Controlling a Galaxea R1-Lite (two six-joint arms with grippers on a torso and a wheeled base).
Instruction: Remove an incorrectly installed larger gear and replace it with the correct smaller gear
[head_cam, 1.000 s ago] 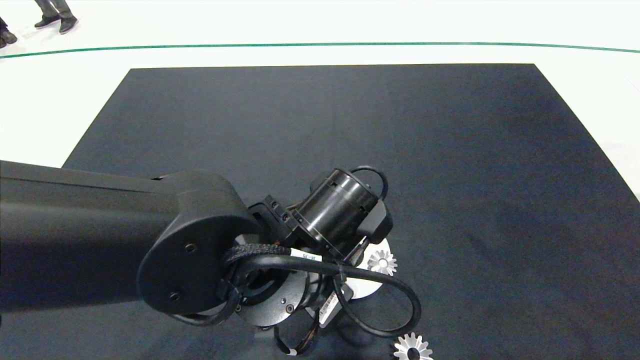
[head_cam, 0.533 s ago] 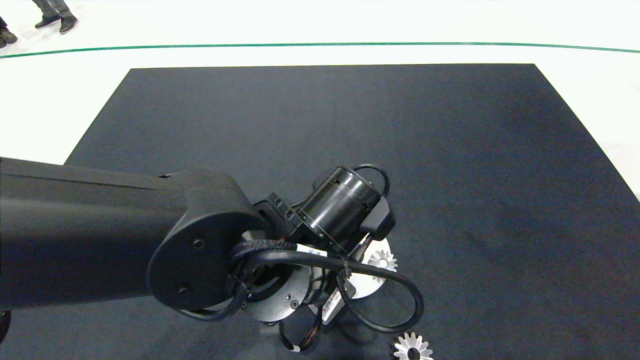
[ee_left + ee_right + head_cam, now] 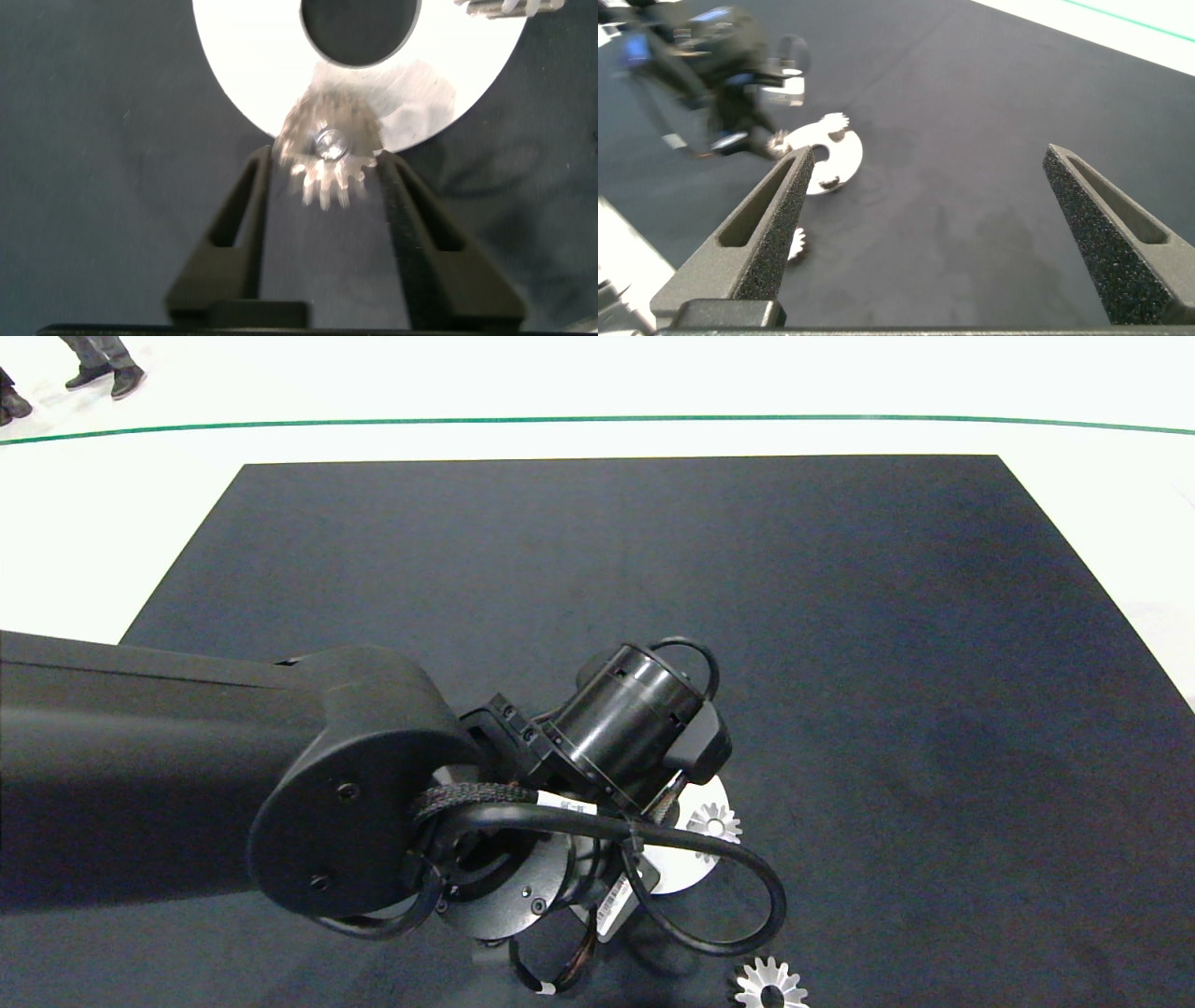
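Observation:
My left gripper stands over the rim of a white disc. Its fingers stand open around the smaller gear, a blurred grey-silver gear seated on a shiny pin at the disc's edge. In the head view my left arm hides that gear and the fingers. The larger gear, pale and star-like, lies flat on the black mat near the front edge, apart from the disc; it also shows as a gear beside my right finger. My right gripper hangs open high above the mat, holding nothing.
Another small silver gear sits on the disc's right side. A looping black cable hangs from the left wrist over the disc. The black mat stretches far and right. A person's shoes stand beyond it.
The left arm shifted slightly right and up, then back left. The gears on the disc and on the mat stayed where they were.

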